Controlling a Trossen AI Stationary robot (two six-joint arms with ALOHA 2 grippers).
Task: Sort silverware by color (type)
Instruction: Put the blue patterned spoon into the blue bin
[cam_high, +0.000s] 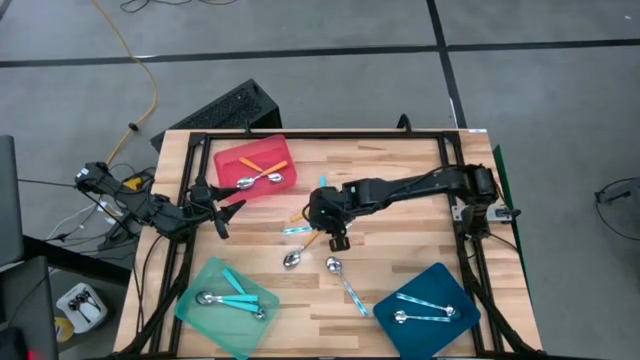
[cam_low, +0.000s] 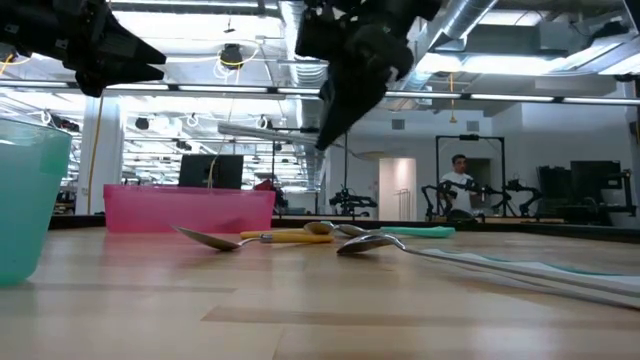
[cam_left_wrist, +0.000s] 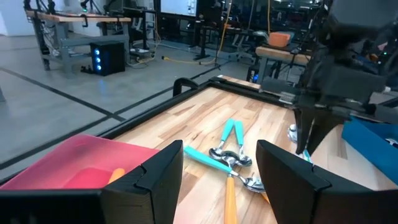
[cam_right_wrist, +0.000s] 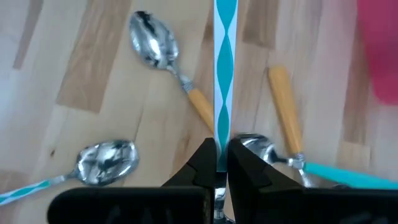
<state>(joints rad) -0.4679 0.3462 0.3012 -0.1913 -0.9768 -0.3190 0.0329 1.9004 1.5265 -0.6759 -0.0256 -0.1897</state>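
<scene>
Patterned blue spoon handle (cam_right_wrist: 224, 56) pinched in right tool (cam_right_wrist: 217, 163), above table; left tool (cam_left_wrist: 219, 171) spread

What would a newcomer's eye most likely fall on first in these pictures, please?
The right gripper at mid-table, shut on a patterned-handled spoon above the loose spoons. Around it lie the red tray, mint-green tray and dark-blue tray, each holding spoons.
</scene>
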